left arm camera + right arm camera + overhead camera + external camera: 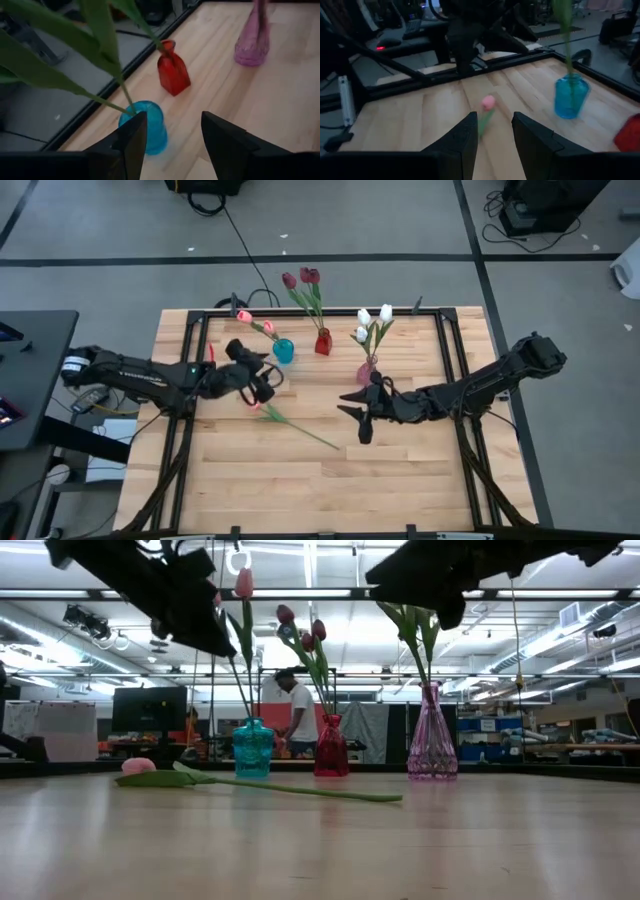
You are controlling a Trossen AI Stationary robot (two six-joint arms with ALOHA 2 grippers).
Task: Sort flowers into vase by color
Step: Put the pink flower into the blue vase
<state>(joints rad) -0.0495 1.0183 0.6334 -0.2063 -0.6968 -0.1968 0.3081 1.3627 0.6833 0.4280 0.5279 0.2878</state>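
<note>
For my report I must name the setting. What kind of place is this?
Probably a robotics lab or workshop: a wooden table with two robot arms, cables across the grey floor, and, in the low view, monitors and ceiling strip lights behind a person.

One pink tulip (290, 423) is seen lying flat on the wooden surface (300, 480), between the left hand (262, 387) and the right hand (358, 416). Behind them, a blue vase (283, 351), red vase (323, 343) and pink vase (367, 371) are filled with flowers.
</note>
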